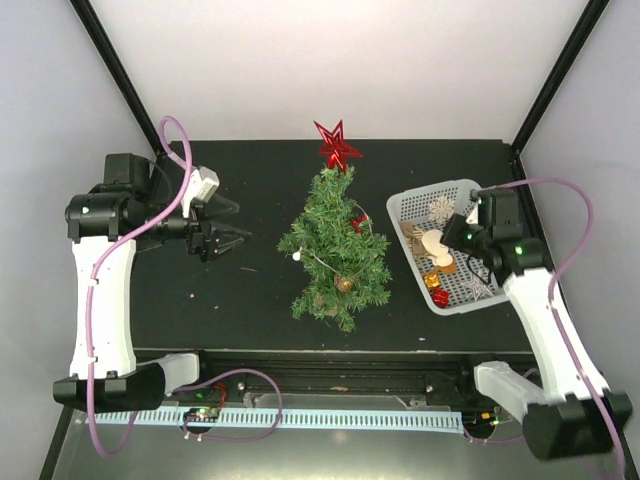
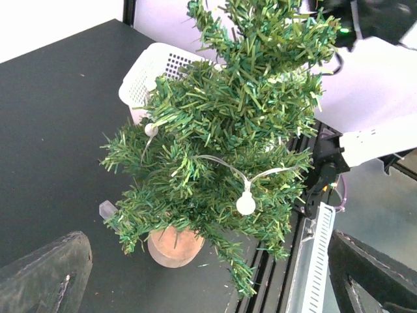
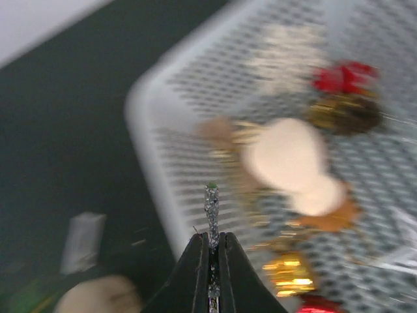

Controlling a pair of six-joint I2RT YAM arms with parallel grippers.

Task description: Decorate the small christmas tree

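Note:
The small christmas tree (image 1: 332, 248) stands mid-table on its wood stump (image 2: 174, 245). It carries a red star (image 1: 337, 146) on top, a red ornament (image 1: 358, 222), a gold ball (image 1: 343, 283) and a string of white bulbs (image 2: 245, 204). My left gripper (image 1: 233, 226) is open and empty, left of the tree and apart from it; its wrist view shows the fingers (image 2: 45, 274) spread wide. My right gripper (image 1: 459, 233) hangs over the white basket (image 1: 404, 203). It is shut (image 3: 212, 242) on a thin silver glitter ornament (image 3: 212, 205), seen edge-on.
The basket (image 3: 153, 163) holds a white snowflake (image 1: 440, 208), a pale wooden figure (image 1: 435, 246), gold and red gift ornaments (image 1: 438, 295) and a silver snowflake (image 1: 478, 286). A slotted rail (image 1: 330, 418) runs along the near edge. Black frame posts stand at the back corners.

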